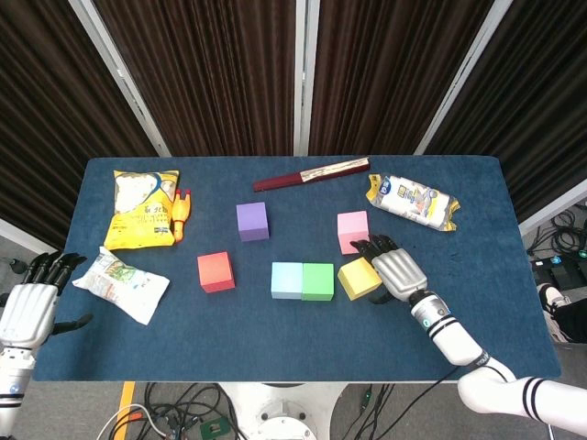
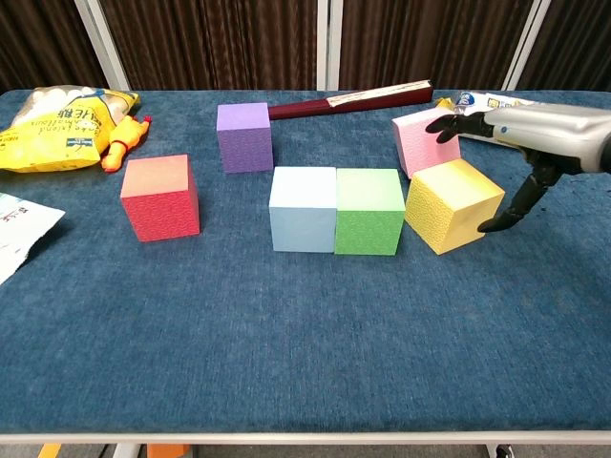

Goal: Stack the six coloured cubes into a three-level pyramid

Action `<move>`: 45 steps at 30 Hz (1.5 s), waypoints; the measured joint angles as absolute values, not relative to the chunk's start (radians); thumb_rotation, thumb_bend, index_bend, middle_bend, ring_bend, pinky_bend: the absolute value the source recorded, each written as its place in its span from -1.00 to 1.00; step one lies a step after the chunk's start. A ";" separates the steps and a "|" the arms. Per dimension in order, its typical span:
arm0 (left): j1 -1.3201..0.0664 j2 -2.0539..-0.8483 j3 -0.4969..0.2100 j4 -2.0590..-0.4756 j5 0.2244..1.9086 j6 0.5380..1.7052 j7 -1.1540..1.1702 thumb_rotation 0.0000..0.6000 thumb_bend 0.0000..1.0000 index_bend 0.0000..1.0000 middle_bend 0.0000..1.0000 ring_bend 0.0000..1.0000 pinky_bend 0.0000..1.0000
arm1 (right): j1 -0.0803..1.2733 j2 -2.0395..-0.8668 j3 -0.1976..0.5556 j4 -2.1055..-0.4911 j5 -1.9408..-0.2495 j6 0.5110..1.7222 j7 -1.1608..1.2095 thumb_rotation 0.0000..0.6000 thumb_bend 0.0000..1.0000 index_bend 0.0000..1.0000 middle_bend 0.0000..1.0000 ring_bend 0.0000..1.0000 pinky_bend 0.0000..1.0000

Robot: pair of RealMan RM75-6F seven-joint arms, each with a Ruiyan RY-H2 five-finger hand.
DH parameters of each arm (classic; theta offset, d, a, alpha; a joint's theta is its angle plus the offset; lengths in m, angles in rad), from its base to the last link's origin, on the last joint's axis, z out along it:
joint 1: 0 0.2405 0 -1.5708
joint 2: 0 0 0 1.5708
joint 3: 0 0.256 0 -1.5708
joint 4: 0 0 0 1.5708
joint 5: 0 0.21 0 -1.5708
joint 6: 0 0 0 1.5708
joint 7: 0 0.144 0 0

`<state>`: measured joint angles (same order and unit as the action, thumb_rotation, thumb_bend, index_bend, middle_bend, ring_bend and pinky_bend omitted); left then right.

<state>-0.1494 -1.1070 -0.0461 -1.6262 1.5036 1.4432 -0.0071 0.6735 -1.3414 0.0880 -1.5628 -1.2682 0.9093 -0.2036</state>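
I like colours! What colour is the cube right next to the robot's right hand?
Yellow. The yellow cube beside the right hand shows best in the chest view.

We see a desk point(image 1: 275, 348) covered in blue cloth. At its middle sit a light blue cube point(image 1: 287, 280) and a green cube point(image 1: 318, 280), touching. Right of the green cube lies a yellow cube point(image 1: 358, 277), turned askew; a pink cube point(image 1: 351, 229) sits behind that. Left of the light blue cube stands a red cube point(image 1: 215, 271), behind it a purple cube point(image 1: 252, 221).
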 measured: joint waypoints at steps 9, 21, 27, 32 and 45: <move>-0.144 -1.104 -0.043 -1.635 1.507 1.449 -0.006 1.00 -1.00 -0.67 -0.74 -0.89 -0.84 | 0.668 -1.321 0.079 -1.501 -1.384 1.003 -0.302 1.00 -1.00 -1.00 -0.86 -1.00 -1.00; -0.142 -1.095 -0.039 -1.646 1.512 1.450 -0.014 1.00 -1.00 -0.67 -0.74 -0.89 -0.84 | 0.687 -1.355 0.082 -1.352 -1.444 1.007 -0.254 1.00 -1.00 -1.00 -0.88 -1.00 -1.00; -0.143 -1.092 -0.040 -1.649 1.512 1.449 -0.011 1.00 -1.00 -0.67 -0.74 -0.88 -0.84 | 0.700 -1.407 0.065 -1.261 -1.498 1.008 -0.203 1.00 -1.00 -1.00 -0.86 -1.00 -1.00; -0.143 -1.090 -0.041 -1.651 1.514 1.450 -0.011 1.00 -1.00 -0.67 -0.74 -0.89 -0.84 | 0.701 -1.427 0.036 -1.243 -1.551 1.022 -0.145 1.00 -1.00 -1.00 -0.81 -1.00 -1.00; -0.146 -1.090 -0.042 -1.651 1.516 1.449 -0.008 1.00 -1.00 -0.67 -0.74 -0.88 -0.84 | 0.675 -1.388 0.000 -1.318 -1.579 1.036 -0.131 1.00 -1.00 -0.99 -0.72 -1.00 -1.00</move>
